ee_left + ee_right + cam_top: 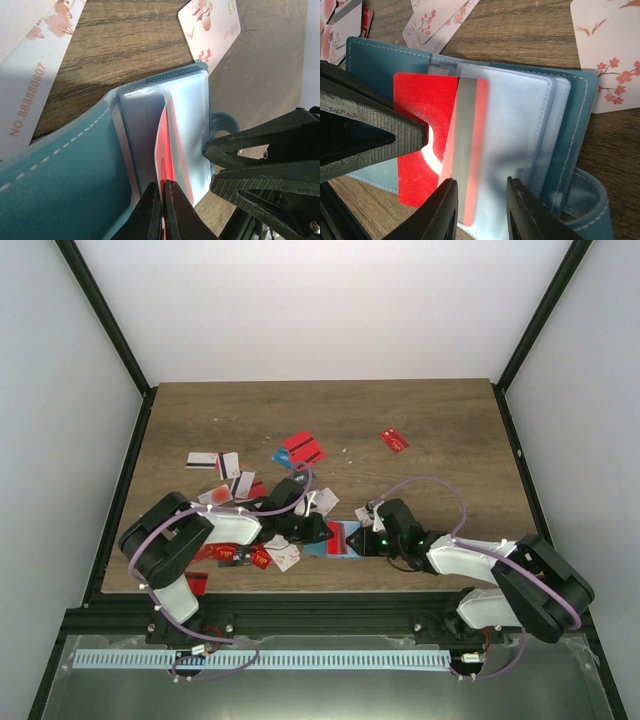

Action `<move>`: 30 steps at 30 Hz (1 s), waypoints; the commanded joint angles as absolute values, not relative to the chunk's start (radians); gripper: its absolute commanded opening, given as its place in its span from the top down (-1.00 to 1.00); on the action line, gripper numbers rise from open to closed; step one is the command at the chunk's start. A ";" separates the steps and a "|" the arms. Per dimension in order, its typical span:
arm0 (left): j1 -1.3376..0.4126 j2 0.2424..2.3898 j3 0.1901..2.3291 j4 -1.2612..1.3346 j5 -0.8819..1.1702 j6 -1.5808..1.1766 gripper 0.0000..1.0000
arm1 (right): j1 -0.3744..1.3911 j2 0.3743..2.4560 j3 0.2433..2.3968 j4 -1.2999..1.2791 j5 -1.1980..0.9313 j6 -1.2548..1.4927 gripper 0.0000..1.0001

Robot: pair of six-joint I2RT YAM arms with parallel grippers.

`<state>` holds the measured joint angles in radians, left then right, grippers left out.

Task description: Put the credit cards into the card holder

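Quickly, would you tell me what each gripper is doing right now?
Left gripper: closed on a red card partly in the card holder.
Right gripper: open, fingers straddling the holder's clear sleeves.

In the overhead view the card holder [338, 540] is partly covered by the two grippers meeting over it, and its pockets are too small to make out. The left wrist view cuts off the left gripper [162, 192] at the bottom edge, showing only its fingertips; the red card [167, 150] between them is seen edge-on, its face hidden. In the right wrist view the right gripper [479, 200] runs off the bottom, and the card's right side seems to sit behind a clear sleeve, though how deep is unclear. Print on scattered cards [215, 462] is unreadable overhead.
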<state>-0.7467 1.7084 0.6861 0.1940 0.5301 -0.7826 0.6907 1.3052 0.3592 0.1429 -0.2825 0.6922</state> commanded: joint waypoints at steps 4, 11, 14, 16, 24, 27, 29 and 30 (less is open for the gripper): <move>-0.752 1.777 0.715 0.116 0.518 -0.729 0.92 | 0.694 1.271 0.372 -0.011 -0.236 0.664 0.39; -0.752 1.789 0.739 0.085 0.502 -0.705 0.92 | 0.694 1.157 0.367 -0.116 -0.179 0.685 0.34; -0.752 1.794 0.746 0.083 0.503 -0.702 0.92 | 0.693 1.160 0.355 -0.102 -0.172 0.690 0.33; -0.752 1.798 0.751 0.079 0.504 -0.703 0.92 | 0.694 1.184 0.354 -0.084 -0.178 0.690 0.33; -0.752 1.819 0.771 0.060 0.511 -0.664 0.92 | 0.693 1.284 0.364 -0.001 -0.201 0.685 0.40; -0.752 1.827 0.781 0.056 0.518 -0.657 0.92 | 0.693 1.304 0.375 0.010 -0.208 0.675 0.42; -0.752 1.838 0.792 0.048 0.521 -0.650 0.92 | 0.693 1.311 0.384 0.012 -0.212 0.668 0.42; -0.752 1.841 0.796 0.046 0.524 -0.646 0.92 | 0.693 1.314 0.388 0.014 -0.216 0.665 0.42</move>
